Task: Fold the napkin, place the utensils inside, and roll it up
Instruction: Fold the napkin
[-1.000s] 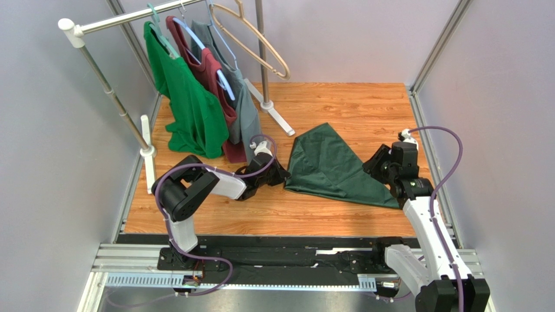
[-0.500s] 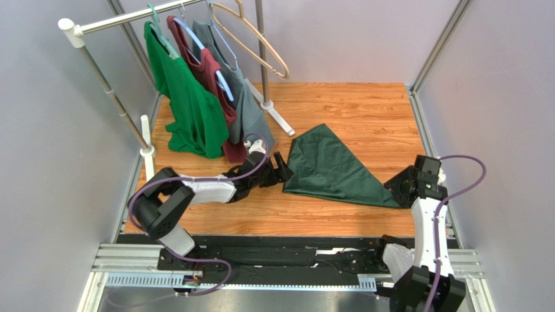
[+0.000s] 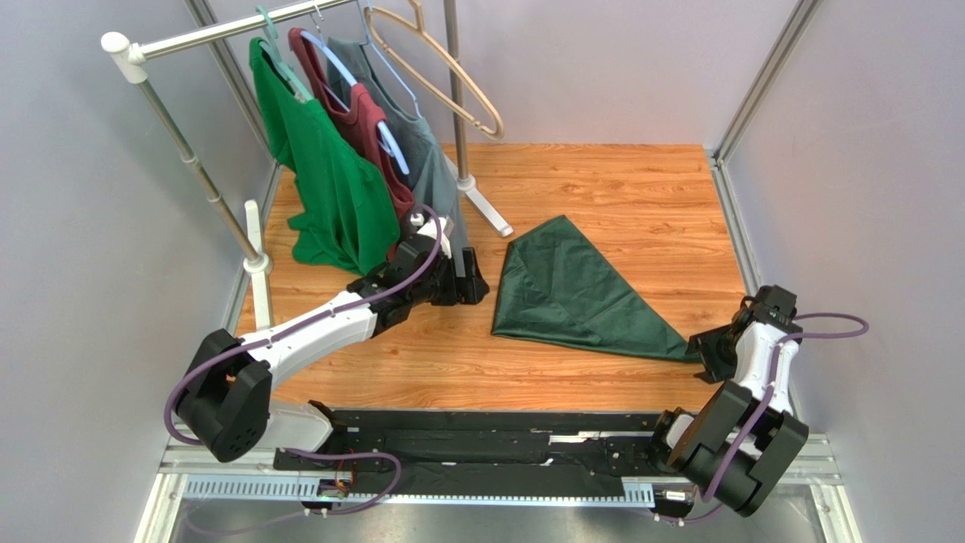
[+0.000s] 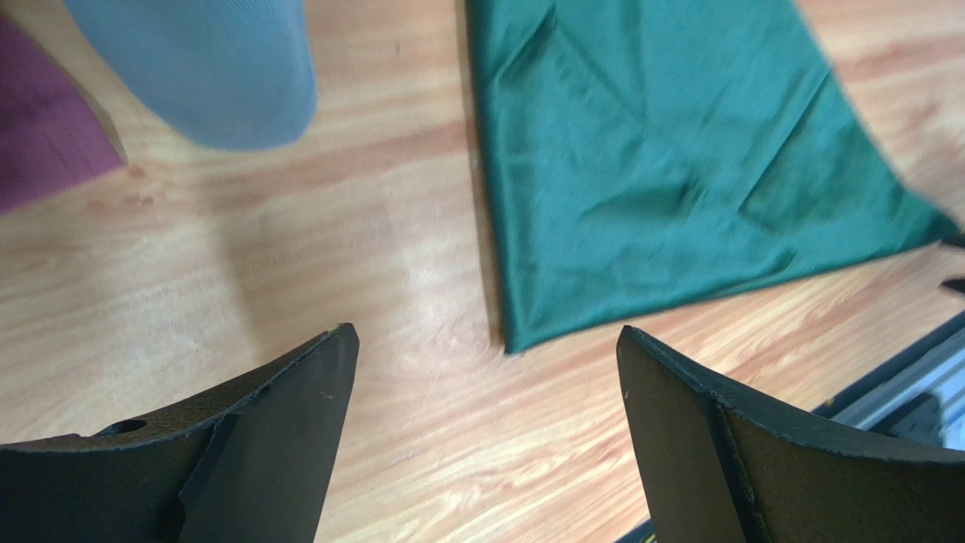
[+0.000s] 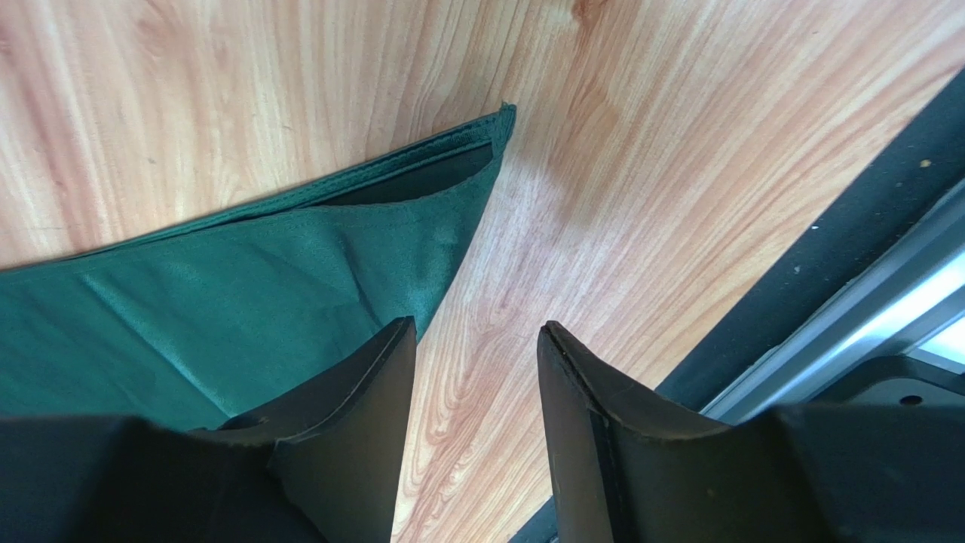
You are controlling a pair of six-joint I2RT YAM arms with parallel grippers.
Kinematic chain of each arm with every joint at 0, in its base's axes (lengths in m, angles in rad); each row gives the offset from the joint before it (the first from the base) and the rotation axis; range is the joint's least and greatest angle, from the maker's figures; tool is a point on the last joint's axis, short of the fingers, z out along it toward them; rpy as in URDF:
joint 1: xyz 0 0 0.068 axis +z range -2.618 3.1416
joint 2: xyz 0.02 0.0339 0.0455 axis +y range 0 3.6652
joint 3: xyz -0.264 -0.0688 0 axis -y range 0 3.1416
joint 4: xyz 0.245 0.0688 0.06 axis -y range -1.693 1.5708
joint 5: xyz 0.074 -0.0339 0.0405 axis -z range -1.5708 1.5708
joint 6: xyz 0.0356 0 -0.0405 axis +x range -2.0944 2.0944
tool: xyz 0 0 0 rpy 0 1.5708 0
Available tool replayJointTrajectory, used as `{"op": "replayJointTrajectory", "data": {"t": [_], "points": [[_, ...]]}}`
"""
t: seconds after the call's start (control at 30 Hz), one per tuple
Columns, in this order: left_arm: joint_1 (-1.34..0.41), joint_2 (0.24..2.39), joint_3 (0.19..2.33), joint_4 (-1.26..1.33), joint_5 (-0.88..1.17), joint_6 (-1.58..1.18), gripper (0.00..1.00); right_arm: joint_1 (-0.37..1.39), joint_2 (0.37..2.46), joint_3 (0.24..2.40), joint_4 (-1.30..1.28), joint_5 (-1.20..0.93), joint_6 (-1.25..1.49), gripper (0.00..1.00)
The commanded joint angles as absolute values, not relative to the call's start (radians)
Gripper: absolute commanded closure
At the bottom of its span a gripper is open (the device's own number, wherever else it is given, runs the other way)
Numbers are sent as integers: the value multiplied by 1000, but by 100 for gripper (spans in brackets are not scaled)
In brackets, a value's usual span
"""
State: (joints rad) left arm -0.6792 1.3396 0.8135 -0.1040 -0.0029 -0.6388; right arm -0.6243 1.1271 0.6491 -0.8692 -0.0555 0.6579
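A light wooden plank surface (image 3: 612, 181) is enclosed by grey walls. A metal clothes rack (image 3: 198, 175) is set to the far left of the large dark forest-green cloth napkin (image 3: 572, 294). A bright green shirt (image 3: 329, 192), a maroon shirt (image 3: 368, 130) and a grey-green shirt (image 3: 428, 170) are hung from it.

The napkin is laid flat on the surface, folded into a triangle, with one long point drawn out toward the near right. Two layers are seen at that point in the right wrist view.

The left tool (image 3: 476, 281) is held just left of the napkin's left edge, apart from it, over bare wood. Its black fingers (image 4: 295, 419) are spread wide and nothing is gripped.

The right tool (image 3: 708, 353) is placed at the napkin's near-right point. Its jaws are parted, bare wood is seen between them, and nothing is grasped. One finger (image 5: 340, 407) is seen over the cloth's edge; whether it is touching cannot be told.
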Motion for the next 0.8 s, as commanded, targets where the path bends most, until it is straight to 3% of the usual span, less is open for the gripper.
{"op": "replayJointTrajectory", "data": {"t": [0.0,0.6,0.77], "points": [[-680,1354,847,-184,51,-572,6,-629,1154,653,-778,-63,687,53],[-680,1341,821,-167,46,-586,6,-629,1290,646,-629,-66,712,55],[-681,1344,827,-173,48,-583,6,-630,1299,606,-626,-58,733,62]]}}
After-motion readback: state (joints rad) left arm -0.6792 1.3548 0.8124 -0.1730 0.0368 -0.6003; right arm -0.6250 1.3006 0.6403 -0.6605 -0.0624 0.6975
